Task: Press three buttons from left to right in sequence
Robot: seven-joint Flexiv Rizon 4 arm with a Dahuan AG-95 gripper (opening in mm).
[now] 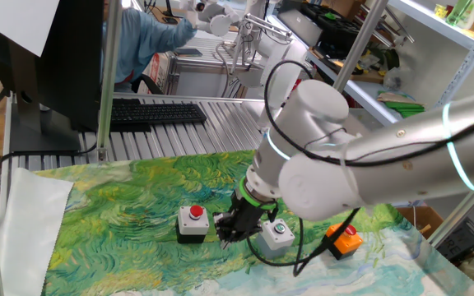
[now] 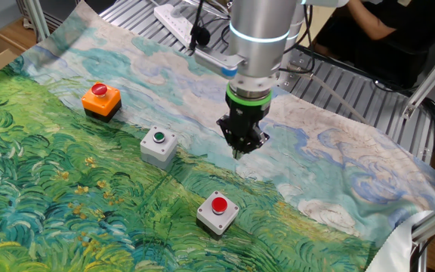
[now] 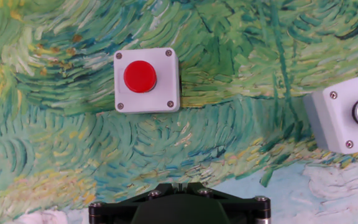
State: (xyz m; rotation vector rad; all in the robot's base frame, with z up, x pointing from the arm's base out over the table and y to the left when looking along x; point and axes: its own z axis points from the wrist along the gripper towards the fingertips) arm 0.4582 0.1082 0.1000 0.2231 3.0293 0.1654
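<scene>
Three button boxes stand in a row on the painted cloth (image 1: 122, 205). The white box with a red button (image 1: 192, 222) is on the left; it also shows in the other fixed view (image 2: 218, 211) and in the hand view (image 3: 146, 79). The grey box with a green button (image 1: 276, 234) (image 2: 158, 143) (image 3: 347, 118) is in the middle. The orange box with a red button (image 1: 344, 240) (image 2: 101, 100) is on the right. My gripper (image 1: 229, 233) (image 2: 238, 151) (image 3: 180, 185) points down, fingertips together, above the cloth between the white and grey boxes, touching neither.
A black keyboard (image 1: 155, 113) lies on the metal table behind the cloth. A white power strip (image 2: 183, 15) lies past the cloth's far edge. A white sheet (image 1: 23, 222) lies at the cloth's left. A black cable (image 1: 303, 255) runs by the grey box.
</scene>
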